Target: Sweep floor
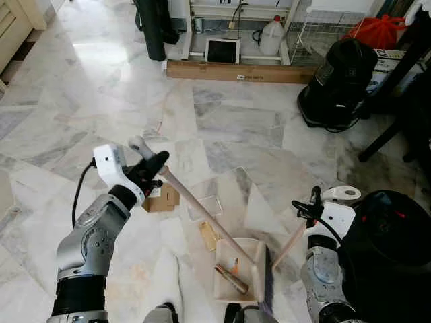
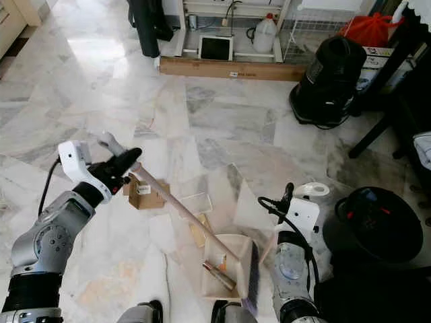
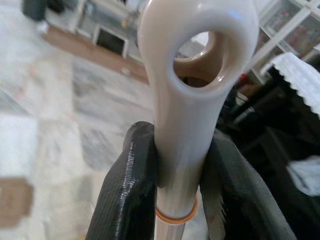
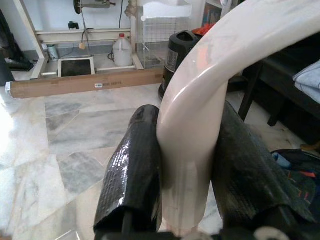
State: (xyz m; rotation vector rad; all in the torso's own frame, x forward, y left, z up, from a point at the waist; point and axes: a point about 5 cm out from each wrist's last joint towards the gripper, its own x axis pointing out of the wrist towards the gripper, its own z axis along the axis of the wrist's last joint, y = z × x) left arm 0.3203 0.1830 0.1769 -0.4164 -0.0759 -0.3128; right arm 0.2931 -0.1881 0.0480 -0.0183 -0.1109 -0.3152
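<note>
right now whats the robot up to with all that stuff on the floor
It is sweeping the marble floor. The left gripper is shut on the broom handle, and the right gripper is shut on the dustpan handle. The dustpan sits at its feet holding some litter, with a small cardboard box lying nearby.

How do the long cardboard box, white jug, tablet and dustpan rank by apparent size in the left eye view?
1. Long cardboard box
2. Dustpan, though nearness inflates it
3. Tablet and white jug: too alike to rank
</note>
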